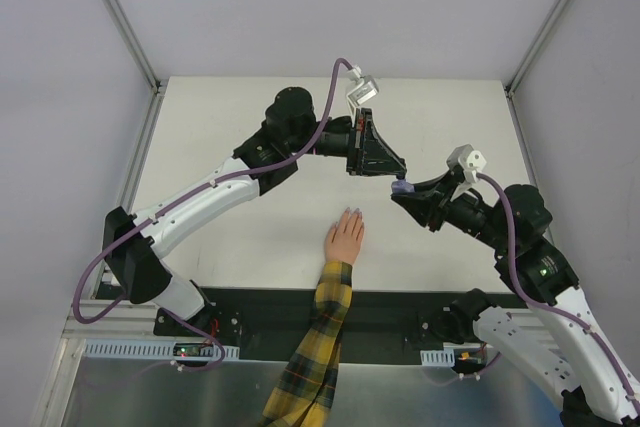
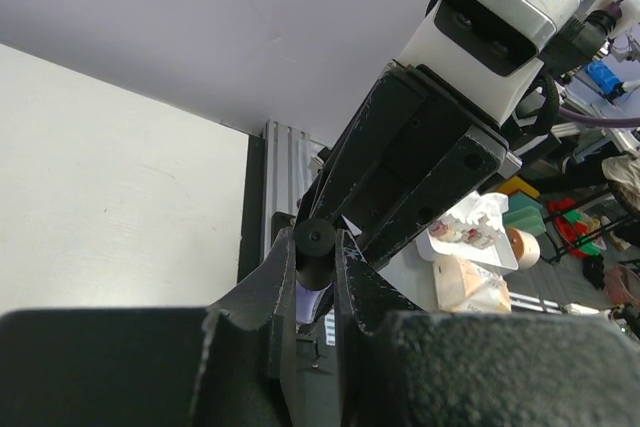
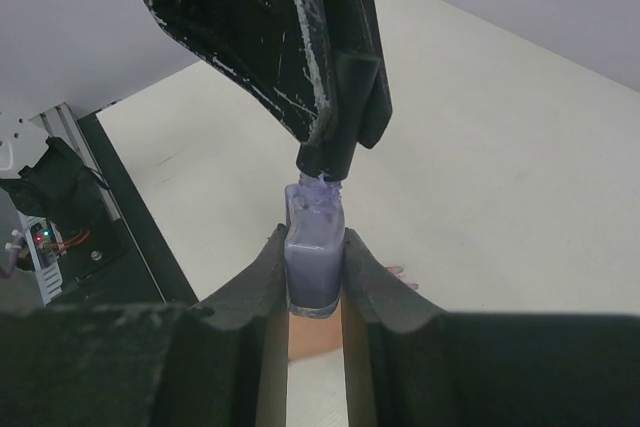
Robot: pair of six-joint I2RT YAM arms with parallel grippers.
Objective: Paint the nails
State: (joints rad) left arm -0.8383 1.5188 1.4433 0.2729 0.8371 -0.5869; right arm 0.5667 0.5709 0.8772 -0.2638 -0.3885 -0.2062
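A pale hand (image 1: 345, 239) with a yellow-and-dark plaid sleeve (image 1: 322, 322) lies palm down on the white table, its tiny nails (image 1: 352, 213) pointing away. Two fingertips with a purple tint (image 3: 398, 271) show past the right jaw in the right wrist view. My right gripper (image 1: 404, 191) (image 3: 314, 243) is shut on a small purple bottle (image 3: 315, 219) and holds it in the air, right of the hand. My left gripper (image 1: 393, 173) (image 2: 316, 249) is shut on the bottle's black cap (image 2: 315, 244) (image 3: 326, 158), which sits at the bottle's neck.
The table's black front edge (image 1: 400, 307) runs under the sleeve. White walls and metal frame posts (image 1: 135, 37) enclose the table. Both arms meet over the table's right middle, above and right of the hand.
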